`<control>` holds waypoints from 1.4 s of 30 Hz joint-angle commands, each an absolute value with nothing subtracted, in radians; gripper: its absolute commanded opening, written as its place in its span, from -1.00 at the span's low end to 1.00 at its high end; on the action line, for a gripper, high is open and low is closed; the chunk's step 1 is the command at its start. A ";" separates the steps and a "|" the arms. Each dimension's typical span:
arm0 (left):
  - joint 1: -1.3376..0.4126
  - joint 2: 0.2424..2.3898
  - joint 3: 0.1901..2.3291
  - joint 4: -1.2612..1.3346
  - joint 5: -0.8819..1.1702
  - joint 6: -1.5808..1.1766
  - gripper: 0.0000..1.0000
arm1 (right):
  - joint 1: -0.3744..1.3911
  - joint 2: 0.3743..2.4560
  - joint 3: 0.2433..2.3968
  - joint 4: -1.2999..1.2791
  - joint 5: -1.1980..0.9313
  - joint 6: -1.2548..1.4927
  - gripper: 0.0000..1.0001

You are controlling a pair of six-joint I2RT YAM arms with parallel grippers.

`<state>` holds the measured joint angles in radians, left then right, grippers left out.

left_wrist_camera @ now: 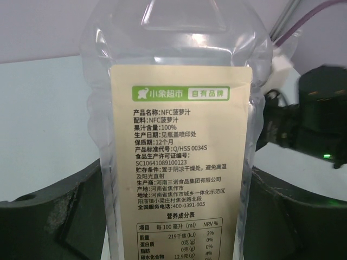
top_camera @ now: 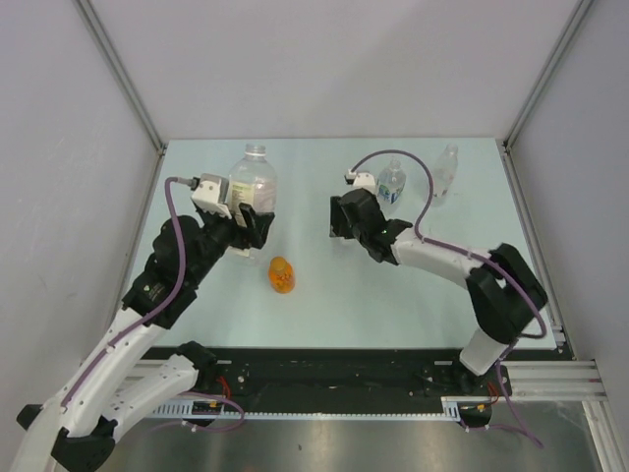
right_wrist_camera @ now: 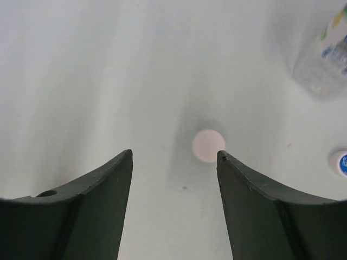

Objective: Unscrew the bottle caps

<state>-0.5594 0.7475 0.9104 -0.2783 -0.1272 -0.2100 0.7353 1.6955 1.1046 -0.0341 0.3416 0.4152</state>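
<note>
My left fingers hold the large bottle; my right fingers stand wide above the worktop.
The large bottle is clear plastic with a pale yellow printed label, upright and touching both left fingers. A plain white cap lies flat on the worktop just ahead of my right fingertips, nearer to one of them. A blue cap with a white mark lies outside that finger, near a bottle with blue print.

Left arm reaches forward, jaws clamped; right arm bends leftward, jaws spread, tilted partly down.
</note>
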 commanded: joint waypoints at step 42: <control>-0.575 1.114 0.933 0.362 1.042 -0.368 -0.99 | 0.549 0.936 1.223 -0.143 -0.485 0.506 0.93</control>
